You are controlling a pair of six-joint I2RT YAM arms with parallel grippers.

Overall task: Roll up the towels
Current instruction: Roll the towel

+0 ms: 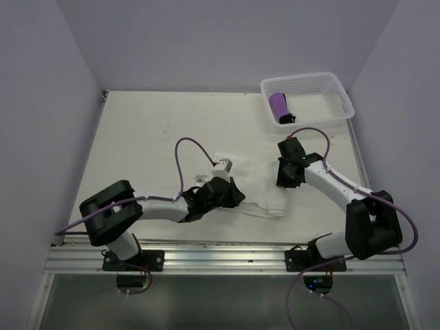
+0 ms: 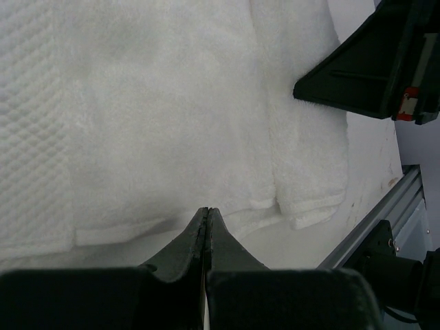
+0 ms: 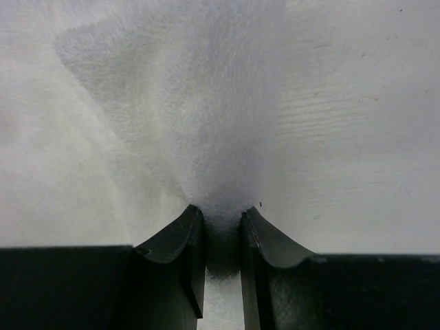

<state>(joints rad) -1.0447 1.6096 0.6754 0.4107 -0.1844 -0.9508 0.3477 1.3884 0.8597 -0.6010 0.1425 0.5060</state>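
only the right wrist view shows the right hand pinching a bunched fold of the white towel. the left wrist view shows the left hand pressed together at that towel's edge. the top view alone shows the towel lying mid-worktop and the purple towel in the basket; there the fingertips are hidden.

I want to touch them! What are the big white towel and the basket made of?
The white towel looks like soft cotton terry, matte: fuzzy loops, a waffle-textured band, and it bunches where pinched. The basket is probably hard white plastic, smooth-looking: thin walls full of regular holes.
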